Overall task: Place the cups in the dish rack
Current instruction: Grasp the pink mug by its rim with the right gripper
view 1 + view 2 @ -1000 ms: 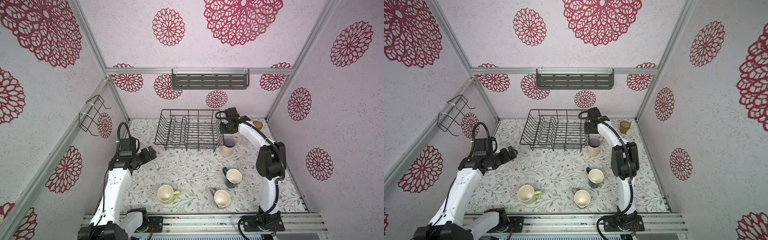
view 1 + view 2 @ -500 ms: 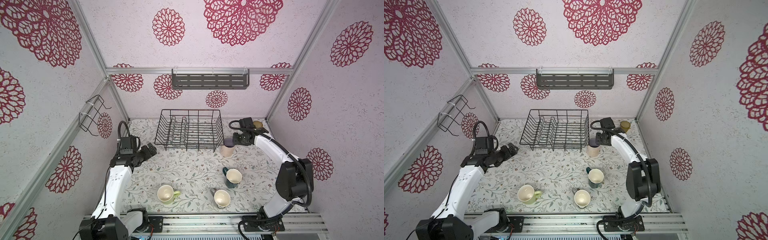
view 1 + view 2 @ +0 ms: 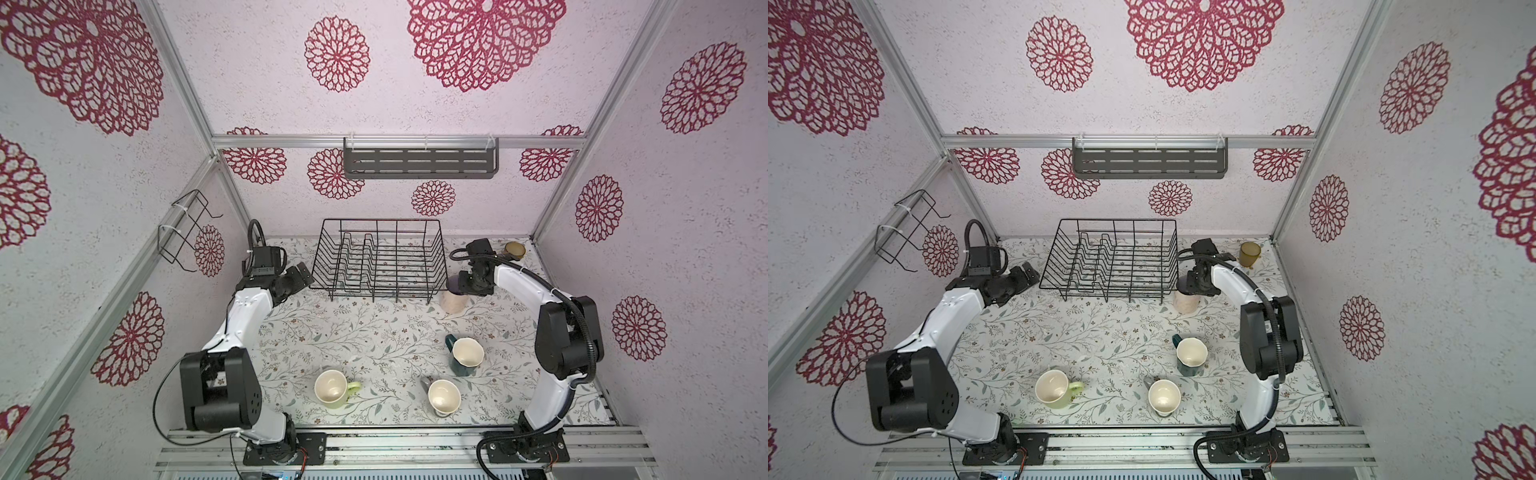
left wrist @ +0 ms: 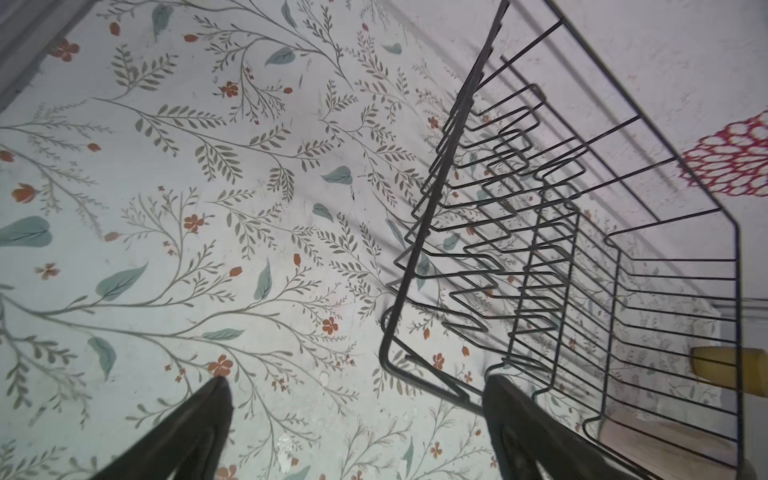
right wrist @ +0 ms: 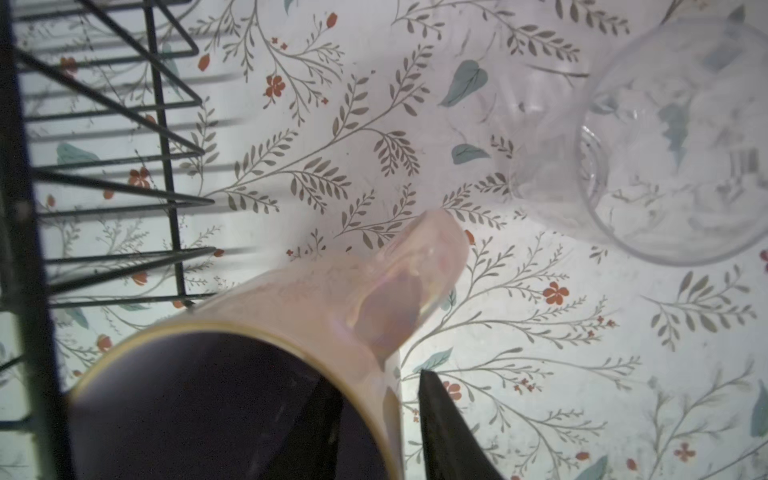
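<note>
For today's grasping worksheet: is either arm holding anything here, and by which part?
Nothing is clamped yet. The right gripper straddles the rim of the pink tumbler, one jaw inside, one outside with a gap. The left gripper is open, empty.

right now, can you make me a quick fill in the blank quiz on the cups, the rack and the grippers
1. The dish rack holds ___ cups.
2. One finger of the right gripper is ___ the pale pink tumbler.
3. The left gripper has its jaws ___, holding nothing.
4. The amber tumbler stands in the far ___ corner.

Missing words: no; inside; open; right.
</note>
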You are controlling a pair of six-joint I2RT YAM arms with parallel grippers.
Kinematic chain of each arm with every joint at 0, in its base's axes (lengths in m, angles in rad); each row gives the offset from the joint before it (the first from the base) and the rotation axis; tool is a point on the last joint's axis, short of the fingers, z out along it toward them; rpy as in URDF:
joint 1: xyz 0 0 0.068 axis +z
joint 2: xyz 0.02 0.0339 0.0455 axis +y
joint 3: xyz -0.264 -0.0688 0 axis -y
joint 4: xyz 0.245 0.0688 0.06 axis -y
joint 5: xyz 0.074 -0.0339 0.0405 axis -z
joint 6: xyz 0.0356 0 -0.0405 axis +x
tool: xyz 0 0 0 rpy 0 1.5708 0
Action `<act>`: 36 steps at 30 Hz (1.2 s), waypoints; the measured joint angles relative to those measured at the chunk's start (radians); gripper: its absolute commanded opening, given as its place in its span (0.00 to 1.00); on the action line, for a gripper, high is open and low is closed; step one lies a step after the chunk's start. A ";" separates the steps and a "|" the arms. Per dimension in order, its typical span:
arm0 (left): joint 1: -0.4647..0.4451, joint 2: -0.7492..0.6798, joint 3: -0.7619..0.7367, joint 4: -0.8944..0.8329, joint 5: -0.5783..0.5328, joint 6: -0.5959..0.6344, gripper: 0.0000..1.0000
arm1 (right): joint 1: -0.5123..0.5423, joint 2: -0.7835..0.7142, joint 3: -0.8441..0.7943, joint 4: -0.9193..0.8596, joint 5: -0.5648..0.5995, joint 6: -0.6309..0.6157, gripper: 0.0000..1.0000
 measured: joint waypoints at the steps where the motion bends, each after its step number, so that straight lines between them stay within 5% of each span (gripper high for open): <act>1: 0.000 0.025 0.003 0.016 0.015 0.005 0.97 | 0.000 0.000 0.000 0.001 0.002 0.004 0.25; 9: -0.014 0.198 0.114 0.039 0.121 0.048 0.93 | 0.000 -0.066 -0.050 -0.037 0.048 0.002 0.00; 19: -0.027 0.285 0.150 0.029 0.136 0.063 0.85 | -0.003 -0.143 -0.117 -0.113 0.093 0.003 0.00; 36: -0.102 0.357 0.228 -0.062 0.109 0.142 0.28 | -0.005 -0.413 -0.291 -0.178 0.247 0.118 0.00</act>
